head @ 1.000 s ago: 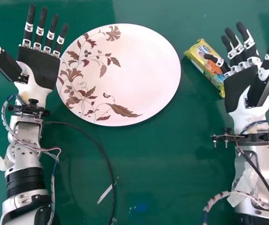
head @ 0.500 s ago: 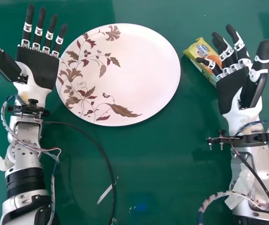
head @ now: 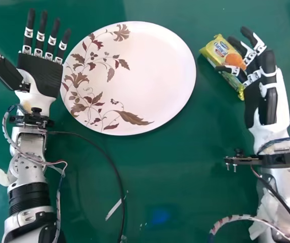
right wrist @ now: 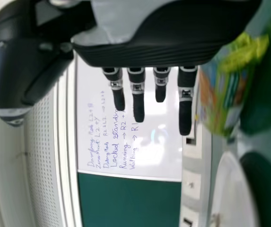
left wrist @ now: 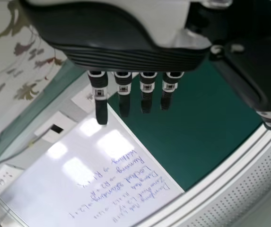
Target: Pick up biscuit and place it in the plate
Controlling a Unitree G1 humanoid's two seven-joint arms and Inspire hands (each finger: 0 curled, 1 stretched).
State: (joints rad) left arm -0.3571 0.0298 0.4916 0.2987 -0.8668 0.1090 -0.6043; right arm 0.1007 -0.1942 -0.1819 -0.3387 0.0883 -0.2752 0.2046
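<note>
My right hand (head: 256, 91) is open at the right of the head view, its fingers over the near right part of the yellow and green biscuit packet (head: 219, 49). Whether they touch it, I cannot tell. The round white plate (head: 155, 76) with brown leaf patterns lies left of the packet. In the right wrist view, the right hand (right wrist: 149, 54) has straight fingers beside the packet (right wrist: 227, 92), and the plate (right wrist: 234, 194) is farther off. Palm up at the plate's left side, my left hand (head: 39, 76) is open and empty; in the left wrist view the left hand (left wrist: 126, 56) has straight fingers.
Everything lies on a green table (head: 185, 167). A black cable (head: 104, 159) curves from the left wrist towards the near edge, beside a small pale strip (head: 113, 209). A whiteboard (right wrist: 126, 142) with handwriting stands in the background of the wrist views.
My right hand has turned, its thumb swinging inward across the palm; it first moved left, then slightly back right. Its fingers now overlap the packet. The left hand has barely moved.
</note>
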